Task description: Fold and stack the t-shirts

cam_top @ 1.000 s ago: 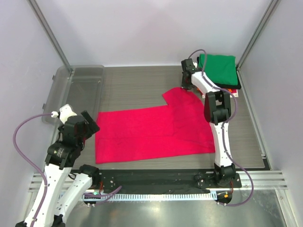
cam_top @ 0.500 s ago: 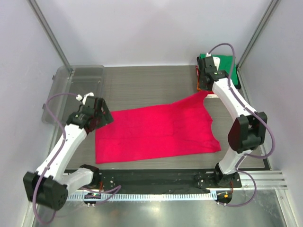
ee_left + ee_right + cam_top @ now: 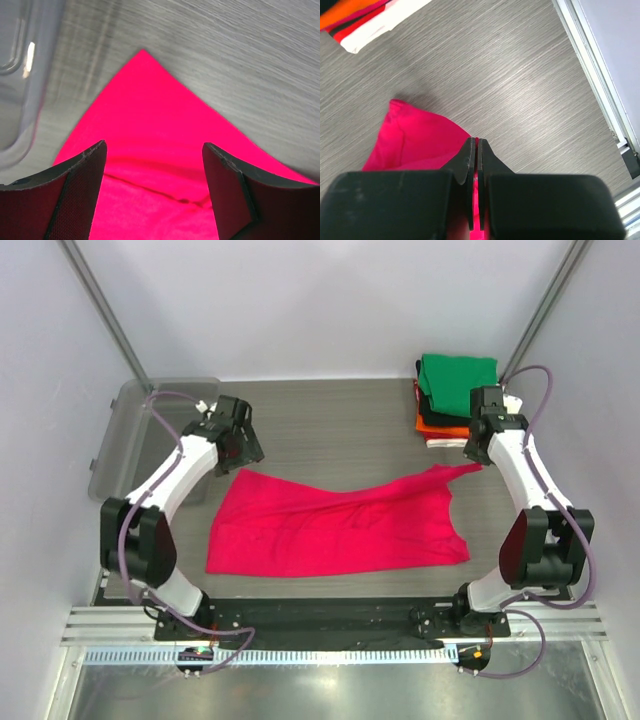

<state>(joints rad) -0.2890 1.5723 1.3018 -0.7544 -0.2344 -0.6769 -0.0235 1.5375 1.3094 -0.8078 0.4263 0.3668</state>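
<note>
- Step in hand, as judged: securing the far edge of the crimson-pink tee (image 3: 340, 525) at both ends so that it can be folded.
- Location of the tee: spread across the middle of the surface (image 3: 320, 415). Its far-right corner is drawn up toward the right arm, and its far-left corner comes to a point near the clear plastic tub (image 3: 150, 430).
- Right gripper (image 3: 476, 452): jaws closed tight on a thin pinch of the tee's far-right corner. The wrist view shows cloth running between the pads.
- Left gripper (image 3: 154, 147): jaws wide apart, poised over the far-left corner with nothing in them. The pointed tip lies beyond the jaws and the cloth spans the gap.
- Recommendation: lower the left jaws until the pads bracket the corner, then close well inside the edge so the cloth cannot slip out.
- Recommendation: the right grip should hold firm, without pulling the corner away from the left.
- Risk: the tub wall lies just beside the corner, so approach from the open side.
- Finished stack: at the far-right corner, with the green tee (image 3: 458, 380) on top and black, orange and white edges beneath it, apart from the working area.
- Surface: grey wood-grain, flat.
- Room: plain white panels with metal frame posts, and a rail along the near edge.
</note>
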